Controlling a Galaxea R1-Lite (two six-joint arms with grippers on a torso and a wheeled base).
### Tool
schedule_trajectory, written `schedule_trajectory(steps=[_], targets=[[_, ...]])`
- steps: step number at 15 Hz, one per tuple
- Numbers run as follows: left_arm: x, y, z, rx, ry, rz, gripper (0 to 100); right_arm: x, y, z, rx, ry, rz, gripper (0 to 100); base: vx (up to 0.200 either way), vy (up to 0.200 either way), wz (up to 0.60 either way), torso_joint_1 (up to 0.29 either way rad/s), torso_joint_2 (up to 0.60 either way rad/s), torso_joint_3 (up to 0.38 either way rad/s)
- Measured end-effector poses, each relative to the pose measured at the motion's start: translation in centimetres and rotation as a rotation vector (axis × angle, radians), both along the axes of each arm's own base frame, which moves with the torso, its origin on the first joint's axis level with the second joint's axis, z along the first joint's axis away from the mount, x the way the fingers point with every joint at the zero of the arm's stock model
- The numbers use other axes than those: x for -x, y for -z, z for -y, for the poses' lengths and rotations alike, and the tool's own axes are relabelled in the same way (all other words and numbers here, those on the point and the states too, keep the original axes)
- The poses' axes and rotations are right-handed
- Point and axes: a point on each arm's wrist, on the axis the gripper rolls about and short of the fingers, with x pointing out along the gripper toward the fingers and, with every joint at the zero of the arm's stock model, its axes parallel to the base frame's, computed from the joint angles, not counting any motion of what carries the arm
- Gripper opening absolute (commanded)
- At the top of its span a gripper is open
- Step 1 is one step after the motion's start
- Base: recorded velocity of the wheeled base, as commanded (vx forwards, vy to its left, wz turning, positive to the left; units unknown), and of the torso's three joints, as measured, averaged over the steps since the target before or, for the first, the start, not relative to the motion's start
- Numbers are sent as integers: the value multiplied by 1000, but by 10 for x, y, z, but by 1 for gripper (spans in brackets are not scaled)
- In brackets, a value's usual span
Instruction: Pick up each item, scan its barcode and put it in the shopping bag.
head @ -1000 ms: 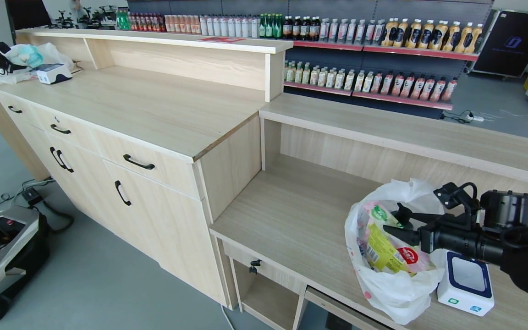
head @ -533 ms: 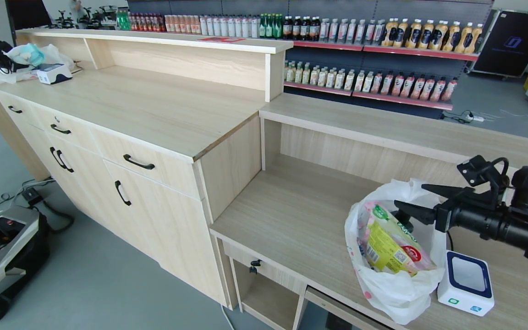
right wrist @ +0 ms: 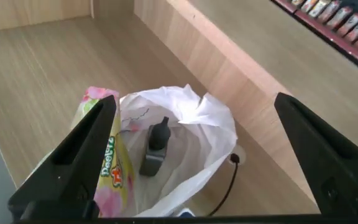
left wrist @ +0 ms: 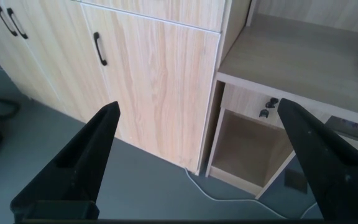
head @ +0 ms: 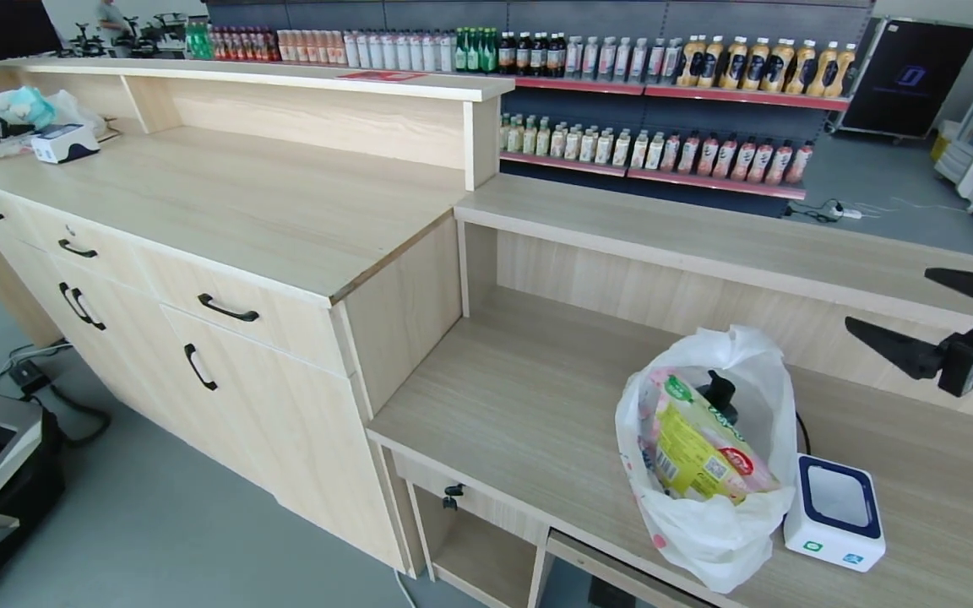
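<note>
Counter of pale wood-grain laminate (head: 537, 397) carries, near its front edge, one white square scanner box with a blue rim (head: 837, 513) just beside one white plastic shopping bag (head: 710, 540). Inside the bag stand one yellow-and-pink snack packet (head: 693, 447), its lower end hidden, and one black handled object (head: 716, 395) that is hard to identify. Right gripper (head: 890, 299), cut off by the frame edge, hangs above and to the right of the bag, jaws spread and empty. Left gripper (left wrist: 197, 107), jaws also apart, hovers over grey floor (left wrist: 142, 180) beside the wooden cabinets (left wrist: 154, 74). Two red-edged shelves of bottles (head: 664, 76) line the far wall.
</note>
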Motion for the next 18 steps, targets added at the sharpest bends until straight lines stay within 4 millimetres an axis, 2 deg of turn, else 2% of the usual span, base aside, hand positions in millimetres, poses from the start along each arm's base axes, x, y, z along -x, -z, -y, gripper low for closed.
schedule_trajectory(steps=[2, 4, 6, 10, 13, 15, 18], targets=[[0, 0, 0, 0, -1, 0, 100, 2, -28, 3, -13, 30, 39, 100, 0, 0, -600, 7, 0, 2], [0, 0, 0, 0, 0, 1, 100, 7, -48, 10, -33, 111, -7, 100, 0, 0, -600, 5, 0, 2], [0, 0, 0, 0, 0, 0, 100, 17, -57, 16, -80, 240, -105, 100, 0, 0, -600, 2, 2, 2], [0, 0, 0, 0, -1, 0, 100, 42, -73, 13, -130, 376, -103, 100, 0, 0, -600, 1, 1, 0], [0, 0, 0, 0, -1, 0, 100, 63, -59, 9, -169, 455, -124, 100, 0, 0, -400, 2, 2, 2], [0, 0, 0, 0, 0, 0, 100, 84, -29, 0, -230, 474, -192, 100, 0, 0, 0, 0, 0, 0], [0, 0, 0, 0, -1, 0, 100, 133, 26, -24, -282, 503, -261, 100, 0, 0, 0, 0, 0, 0]])
